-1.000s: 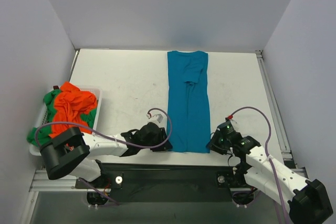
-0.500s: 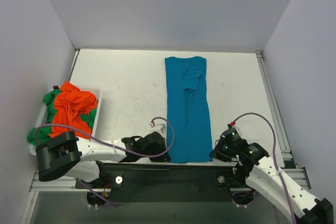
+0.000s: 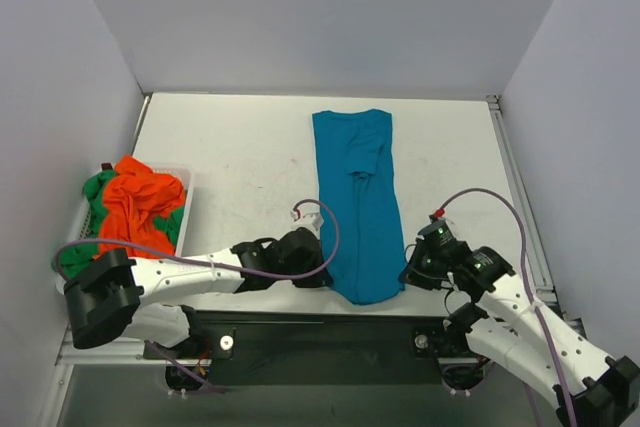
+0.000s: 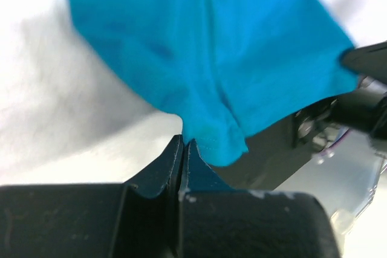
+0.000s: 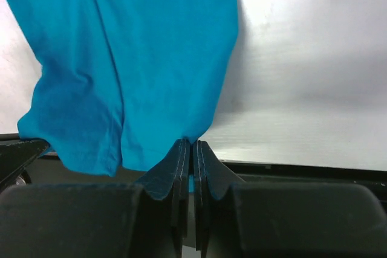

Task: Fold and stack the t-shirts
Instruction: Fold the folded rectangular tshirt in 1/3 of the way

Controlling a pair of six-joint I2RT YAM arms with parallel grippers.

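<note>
The teal-blue t-shirt lies folded into a long strip down the middle of the table. Its near end sags between the two grippers. My left gripper is shut on the near left corner of the strip. At the near right corner, my right gripper is pinched shut on the cloth. The orange t-shirt and the green t-shirt lie crumpled together in the white basket at the left.
The near table edge and the black base rail lie just below the lifted hem. White walls enclose the table on three sides. A metal rail runs along the right side.
Both grippers closed on the near corners of the teal-blue t-shirt. The near hem has risen off the table and sags between them; the strip slid slightly left.
</note>
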